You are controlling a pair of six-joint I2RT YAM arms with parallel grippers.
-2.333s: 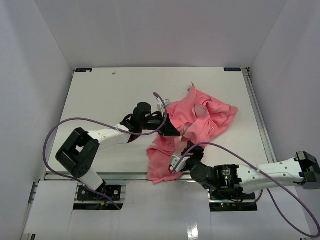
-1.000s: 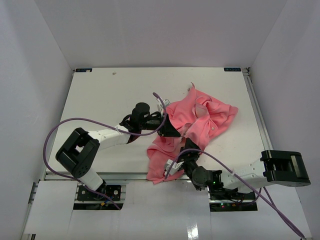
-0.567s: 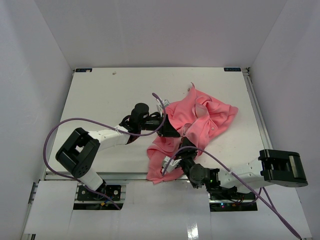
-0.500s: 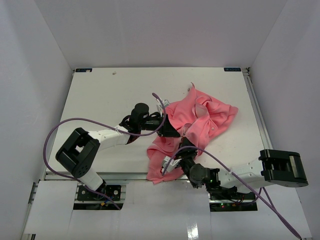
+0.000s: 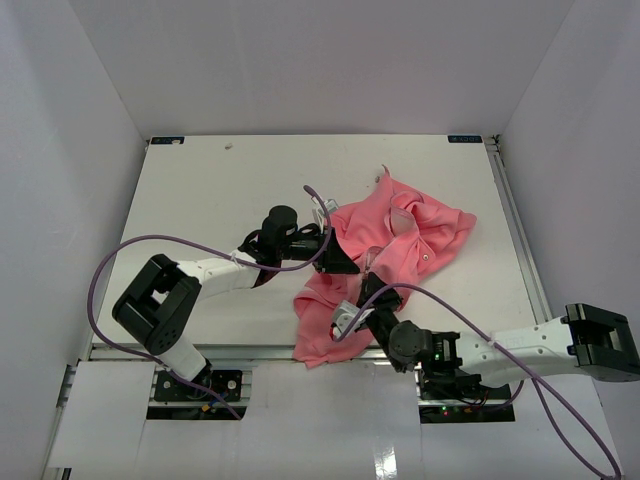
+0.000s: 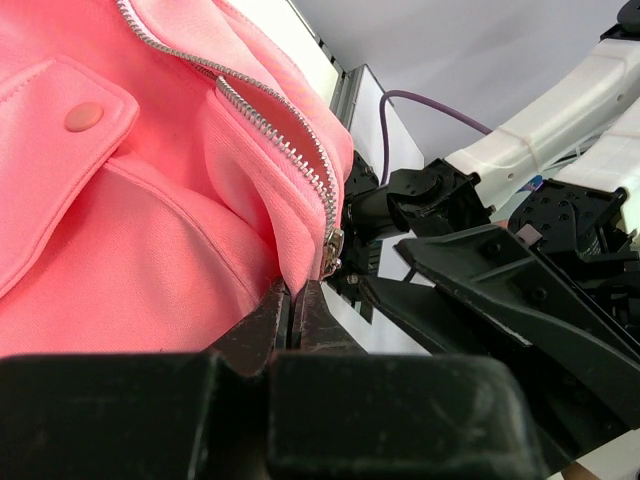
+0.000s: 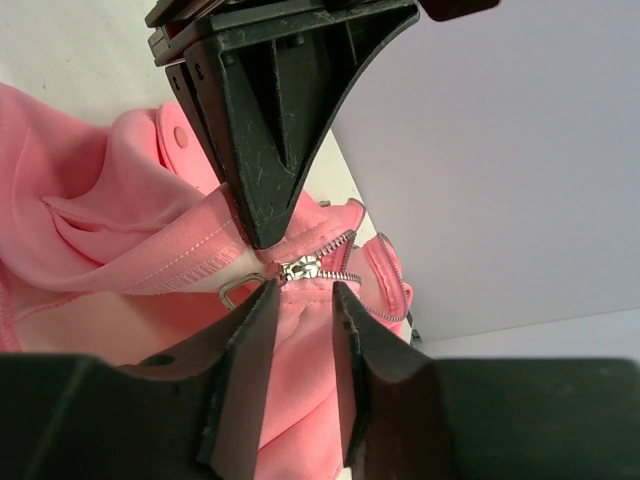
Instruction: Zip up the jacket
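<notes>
White tabletop (image 5: 220, 190): jacket (image 5: 405, 240) unmoved, right end effector (image 7: 303, 290) narrower.

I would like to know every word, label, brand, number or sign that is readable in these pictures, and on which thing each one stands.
No text is readable in any view.
left corner tag, at the far edge of the table: too small to read.
right corner tag, at the same edge: too small to read.
jacket: no print or label shows.
zipper slider: no legible mark.
</notes>
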